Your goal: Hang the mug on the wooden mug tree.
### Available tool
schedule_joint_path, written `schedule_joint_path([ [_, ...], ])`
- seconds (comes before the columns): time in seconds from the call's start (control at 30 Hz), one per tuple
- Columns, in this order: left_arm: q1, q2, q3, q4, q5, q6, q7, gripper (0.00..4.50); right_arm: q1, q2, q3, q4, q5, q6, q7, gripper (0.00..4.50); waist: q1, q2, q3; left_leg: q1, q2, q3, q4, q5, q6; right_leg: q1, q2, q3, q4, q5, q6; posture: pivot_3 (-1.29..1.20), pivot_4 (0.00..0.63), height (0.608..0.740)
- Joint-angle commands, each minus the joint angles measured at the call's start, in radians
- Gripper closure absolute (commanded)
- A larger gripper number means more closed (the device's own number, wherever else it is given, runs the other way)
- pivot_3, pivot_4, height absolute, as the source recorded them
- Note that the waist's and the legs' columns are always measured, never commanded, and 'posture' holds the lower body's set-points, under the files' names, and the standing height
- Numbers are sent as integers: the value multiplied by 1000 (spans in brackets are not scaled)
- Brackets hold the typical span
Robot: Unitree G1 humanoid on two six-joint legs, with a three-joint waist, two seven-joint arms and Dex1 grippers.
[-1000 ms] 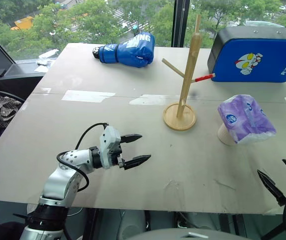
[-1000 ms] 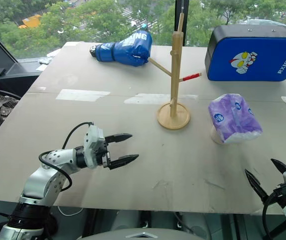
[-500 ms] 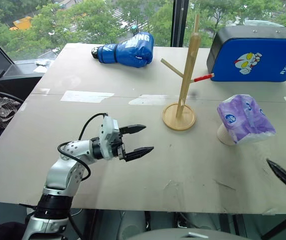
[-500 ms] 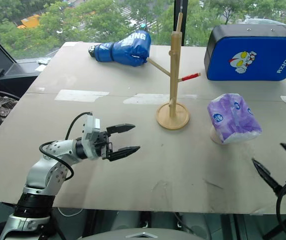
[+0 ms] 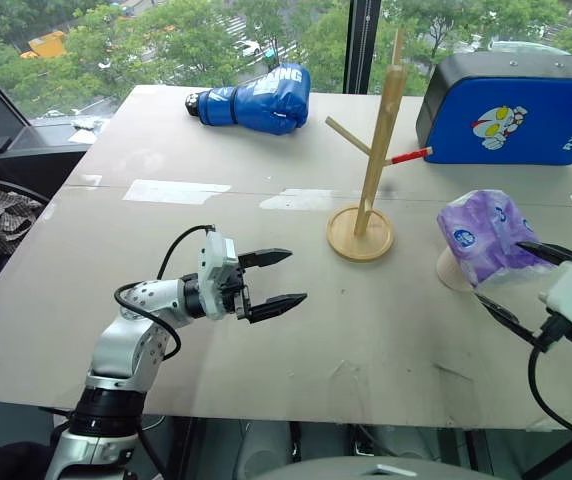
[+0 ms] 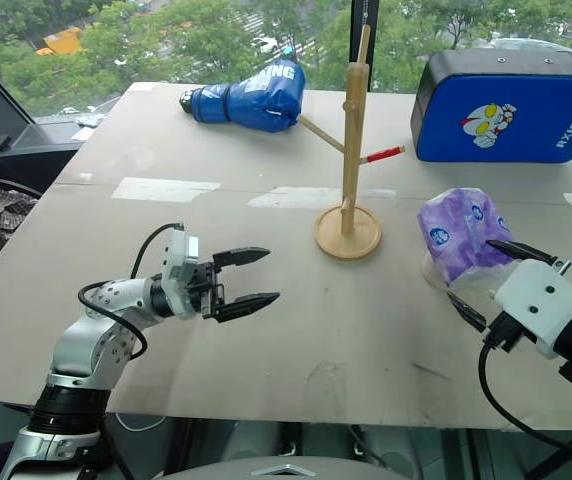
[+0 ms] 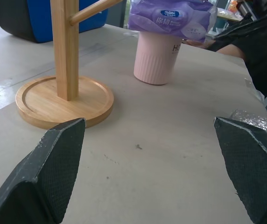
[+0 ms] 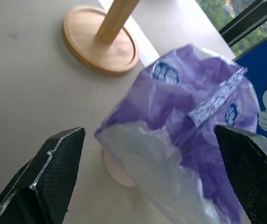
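- The mug (image 7: pixel 156 58) stands beside the wooden mug tree (image 5: pixel 371 170), under a purple tissue packet (image 5: pixel 486 235).
- The right gripper (image 6: pixel 486 280), jaws wide apart, is near it and might knock it over.
- The left gripper (image 5: pixel 276 279) hangs open, empty.

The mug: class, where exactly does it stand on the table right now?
The mug stands upright on the table's right side, right of the wooden mug tree's base, with the purple tissue packet resting on its rim and the open right gripper close by.
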Motion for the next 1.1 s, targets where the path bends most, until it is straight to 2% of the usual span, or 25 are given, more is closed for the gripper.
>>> schedule_joint_path([
  [0.03,14,4,18,-60,-19,-2,15,0,-33,-7,18,27,-55,-48,24,539,0,0,0,0,0,-1,0,0,0,0,0,0,0,0,0,0,150,733],
  [0.1,26,5,19,-74,-22,-1,20,0,-47,0,21,36,-59,-51,40,1208,0,0,0,0,0,-2,0,0,0,0,1,1,0,0,0,0,150,733],
  [0.2,36,3,18,-83,-21,-2,27,0,-58,5,24,47,-70,-59,58,2781,0,0,0,0,0,-2,0,0,0,0,1,1,0,0,0,0,150,733],
  [0.23,38,2,17,-84,-20,-3,29,0,-61,7,25,49,-73,-60,63,3047,0,0,0,0,0,-2,0,0,0,0,1,1,0,0,0,0,150,733],
  [0.3,38,-2,14,-83,-17,-6,32,0,-74,25,23,49,-70,-62,60,4163,0,0,0,0,0,-2,0,0,0,0,1,1,0,0,0,0,150,733],
  [0.33,38,-4,12,-82,-17,-7,34,0,-86,44,8,40,-43,-50,54,4470,0,0,0,0,0,-2,0,0,0,0,1,1,0,0,0,0,150,733],
  [0.47,33,-11,10,-78,-19,-10,34,0,-172,126,-140,41,75,37,-10,4470,0,0,0,0,-1,-3,0,0,0,0,2,1,0,0,-1,0,150,733],
  [0.6,19,-22,-1,-71,-22,-15,23,0,-235,122,-220,195,-57,78,-133,4470,1,0,0,0,-1,-2,0,0,0,0,2,1,0,1,-2,0,150,733],
  [0.67,5,-32,-6,-66,-23,-17,19,0,-230,121,-197,257,-93,101,-148,4470,3,0,0,0,-2,-2,0,0,0,0,2,1,0,2,-2,0,150,733],
  [0.83,-25,-56,-23,-70,-29,-21,-2,0,-268,127,-27,504,-164,40,-140,4470,-7,2,0,1,-1,-2,0,0,0,1,3,2,1,2,-3,0,150,733],
  [0.87,-27,-57,-23,-73,-33,-20,-7,0,-267,123,5,557,-178,14,-124,3942,-8,2,0,2,-1,-2,0,0,0,1,4,4,1,2,-3,0,150,733],
  [0.9,-28,-56,-22,-78,-36,-18,-8,0,-253,112,31,593,-192,-13,-104,3755,-10,2,0,2,-1,-3,0,0,0,1,4,5,1,2,-3,0,150,733],
  [0.97,-27,-50,-17,-82,-41,-16,-13,0,-229,94,42,612,-219,-39,-99,3017,-11,3,0,2,-1,-3,0,0,0,0,5,5,1,2,-3,0,150,733],
  [1.03,-23,-43,-9,-87,-48,-14,-18,0,-199,90,-15,558,-211,-10,-101,2157,-10,6,1,2,-1,-3,0,0,0,0,4,5,1,2,-2,0,150,733],
  [1.1,-13,-36,-2,-95,-53,-12,-19,0,-143,128,-115,434,-92,63,-46,1324,-7,9,2,2,-1,-3,0,0,0,0,4,5,1,2,-2,0,150,733],
])
